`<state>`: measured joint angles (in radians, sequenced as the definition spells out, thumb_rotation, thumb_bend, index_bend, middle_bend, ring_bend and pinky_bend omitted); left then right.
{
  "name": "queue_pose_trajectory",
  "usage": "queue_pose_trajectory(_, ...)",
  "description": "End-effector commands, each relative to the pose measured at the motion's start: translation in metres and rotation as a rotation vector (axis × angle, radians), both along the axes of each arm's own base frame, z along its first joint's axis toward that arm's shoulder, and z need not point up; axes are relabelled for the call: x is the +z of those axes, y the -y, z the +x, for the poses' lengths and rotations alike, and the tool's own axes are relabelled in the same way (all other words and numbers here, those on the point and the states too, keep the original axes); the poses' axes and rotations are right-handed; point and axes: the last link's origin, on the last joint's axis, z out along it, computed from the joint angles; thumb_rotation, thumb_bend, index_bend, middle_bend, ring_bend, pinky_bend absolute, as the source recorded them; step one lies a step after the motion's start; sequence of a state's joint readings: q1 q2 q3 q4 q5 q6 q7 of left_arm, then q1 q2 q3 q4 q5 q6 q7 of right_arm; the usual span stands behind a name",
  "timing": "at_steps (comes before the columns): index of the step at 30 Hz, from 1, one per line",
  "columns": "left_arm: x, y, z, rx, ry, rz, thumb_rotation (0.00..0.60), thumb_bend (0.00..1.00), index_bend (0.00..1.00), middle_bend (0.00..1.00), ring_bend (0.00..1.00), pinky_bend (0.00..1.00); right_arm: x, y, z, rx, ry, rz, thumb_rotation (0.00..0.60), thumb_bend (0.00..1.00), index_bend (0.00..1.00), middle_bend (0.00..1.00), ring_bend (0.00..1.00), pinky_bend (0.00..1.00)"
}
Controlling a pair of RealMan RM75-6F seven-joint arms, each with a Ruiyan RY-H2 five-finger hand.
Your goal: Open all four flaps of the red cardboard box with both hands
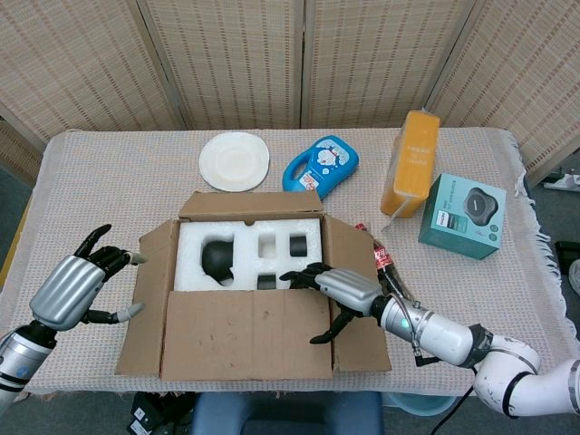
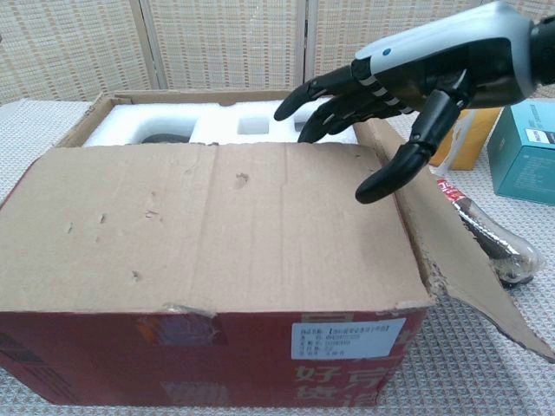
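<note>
Step in hand: the near flap (image 1: 246, 333) of the red cardboard box (image 2: 217, 351) is being worked on. In my judgement this is the last flap to open, because it alone lies over part of the opening.
Right hand (image 1: 337, 289): spread and holding nothing, fingers at the far edge of the near flap, thumb hanging apart in the chest view. Whether the fingers touch the flap, I cannot tell.
Left hand (image 1: 74, 285): spread, empty, just beside the left flap (image 1: 151, 281).
Next move: probably hook the fingers under the near flap's edge and fold it toward the robot.
Box: in the near middle of the table (image 1: 109, 172); the back, left and right flaps stand open, showing white foam (image 1: 249, 237) with dark cut-outs.
</note>
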<state>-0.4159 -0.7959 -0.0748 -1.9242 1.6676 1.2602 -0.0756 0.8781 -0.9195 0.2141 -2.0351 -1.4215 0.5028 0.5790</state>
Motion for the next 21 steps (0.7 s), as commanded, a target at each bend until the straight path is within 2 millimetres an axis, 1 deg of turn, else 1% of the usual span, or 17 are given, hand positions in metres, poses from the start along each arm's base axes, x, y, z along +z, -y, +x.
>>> queue_pose_trajectory(1, 0.000, 0.000, 0.003, -0.008, -0.001, -0.002, 0.068, 0.23, 0.32, 0.39, 0.34, 0.00, 0.017, -0.010, 0.000, -0.102, 0.134, 0.068, 0.514, 0.11, 0.08, 0.27, 0.11, 0.00)
queue_pose_trajectory(5, -0.001, 0.000, 0.006, -0.018, -0.002, -0.003, 0.068, 0.23, 0.32, 0.39, 0.34, 0.00, 0.031, -0.015, -0.005, -0.175, 0.285, 0.152, 0.511, 0.11, 0.08, 0.27, 0.12, 0.00)
queue_pose_trajectory(8, 0.000, 0.000, 0.008, -0.022, -0.001, -0.002, 0.069, 0.23, 0.32, 0.39, 0.34, 0.00, 0.042, -0.018, -0.015, -0.221, 0.414, 0.277, 0.512, 0.11, 0.09, 0.27, 0.12, 0.00)
queue_pose_trajectory(10, 0.000, -0.001, 0.010, -0.025, 0.000, -0.002, 0.065, 0.23, 0.32, 0.39, 0.34, 0.00, 0.050, -0.017, -0.024, -0.246, 0.487, 0.391, 0.512, 0.11, 0.09, 0.27, 0.13, 0.00)
queue_pose_trajectory(13, -0.001, -0.002, 0.010, -0.026, -0.001, -0.001, 0.067, 0.23, 0.32, 0.39, 0.34, 0.00, 0.058, -0.016, -0.038, -0.266, 0.550, 0.530, 0.512, 0.11, 0.09, 0.27, 0.14, 0.00)
queue_pose_trajectory(16, -0.001, -0.002, 0.011, -0.025, -0.003, -0.001, 0.067, 0.23, 0.32, 0.39, 0.34, 0.00, 0.062, -0.017, -0.047, -0.269, 0.585, 0.624, 0.511, 0.11, 0.09, 0.27, 0.14, 0.00)
queue_pose_trajectory(21, 0.000, -0.002, 0.012, -0.022, -0.003, 0.003, 0.067, 0.23, 0.32, 0.39, 0.34, 0.00, 0.068, -0.027, -0.053, -0.255, 0.631, 0.750, 0.511, 0.11, 0.10, 0.27, 0.15, 0.00)
